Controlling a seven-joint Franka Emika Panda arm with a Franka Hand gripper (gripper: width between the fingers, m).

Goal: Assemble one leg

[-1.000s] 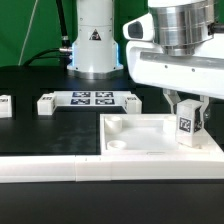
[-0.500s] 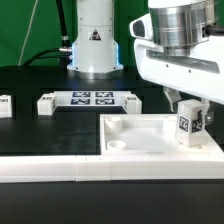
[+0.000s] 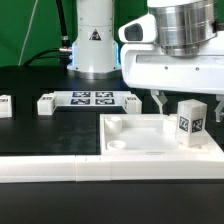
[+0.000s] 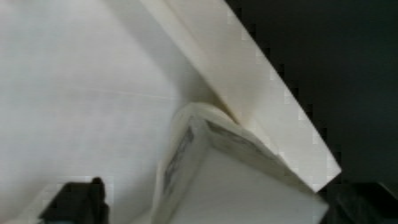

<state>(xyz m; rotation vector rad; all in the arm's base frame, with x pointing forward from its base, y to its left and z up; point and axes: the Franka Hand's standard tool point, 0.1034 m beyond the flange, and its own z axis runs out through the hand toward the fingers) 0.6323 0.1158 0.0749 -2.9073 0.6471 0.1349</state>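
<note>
- Black tabletop (image 3: 50, 135) in front of a green backdrop (image 3: 25, 30), with the robot's white base (image 3: 93, 40) standing behind the tray.
- One large white square tray (image 3: 140, 135) lies on the table, with a round socket showing in its near corner on the exterior view's left.
- One leg (image 3: 190, 125), a short white post with a square marker on its side, stands upright in the tray's near corner on the exterior view's right.
- One gripper (image 3: 186, 97) hangs just above the leg, its fingers (image 3: 156, 99) spread wide and holding nothing.
- The wrist view shows blurred white tray surfaces, an edge, and the leg between two dark fingertips (image 4: 75, 198).
- One marker board (image 3: 90, 99) with four tags lies behind the tray.
- Three small white pieces (image 3: 47, 103) lie behind the tray, beside the marker board: two on the exterior view's left of it, one on its right.
- Whether the leg is fully seated in its corner cannot be told.
- Risk: if it is only resting there, it could lean or topple.
- Risk: a finger is close to the leg's top, so a sideways move before lifting could clip it and knock it out.
- Risk: closing off-centre on a re-grip could tilt the leg against the tray wall.
</note>
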